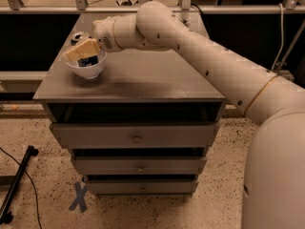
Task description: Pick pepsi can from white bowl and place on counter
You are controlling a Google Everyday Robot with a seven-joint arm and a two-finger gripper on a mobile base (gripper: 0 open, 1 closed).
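Note:
The white bowl [88,68] stands at the far left of the grey counter [143,80]. A dark blue thing, the pepsi can [88,61], shows inside the bowl, mostly hidden. My gripper [84,51], with tan pads, reaches nearly level above the bowl from the right, right over the can. The white arm runs from the lower right across the counter to the bowl.
The silver top [78,36] of the pepsi can shows just behind a tan pad. The cabinet has three drawers with knobs [137,139]. A rail and dark panels run behind it. A black stand base [16,185] and a blue X mark [78,196] lie on the floor.

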